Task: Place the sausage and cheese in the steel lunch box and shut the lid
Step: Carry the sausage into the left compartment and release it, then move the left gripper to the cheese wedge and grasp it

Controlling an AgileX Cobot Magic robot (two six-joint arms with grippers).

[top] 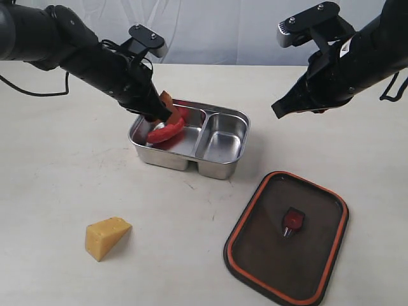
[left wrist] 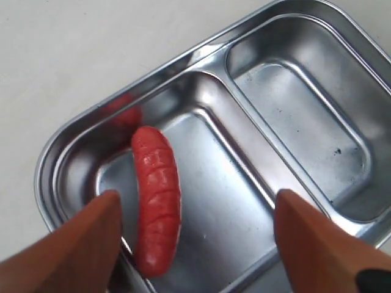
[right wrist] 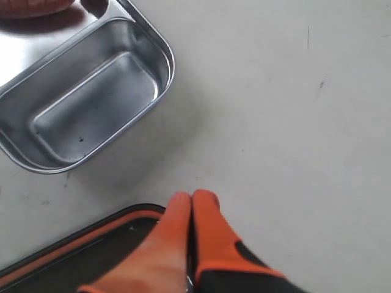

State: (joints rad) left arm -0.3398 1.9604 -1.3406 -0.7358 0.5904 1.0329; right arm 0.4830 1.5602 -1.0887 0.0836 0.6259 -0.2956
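The red sausage (top: pixel 167 131) (left wrist: pixel 157 201) lies in the larger compartment of the steel lunch box (top: pixel 223 172) (left wrist: pixel 293 122) (right wrist: pixel 91 104). My left gripper (top: pixel 169 111) (left wrist: pixel 197 198) hangs open just over it. The sausage sits close beside one finger (left wrist: pixel 91 238), and nothing is gripped. The yellow cheese (top: pixel 107 237) rests on the table near the front left. The dark lid (top: pixel 268 255) (right wrist: pixel 73 256) with its orange rim lies flat in front of the box, to the right. My right gripper (top: pixel 280 108) (right wrist: pixel 192 196) is shut and empty, raised above the table right of the box.
The smaller compartment (top: pixel 224 137) of the box holds nothing. A white table (top: pixel 64 166) carries everything, with a pale backdrop behind it. Both arms reach in from the back corners.
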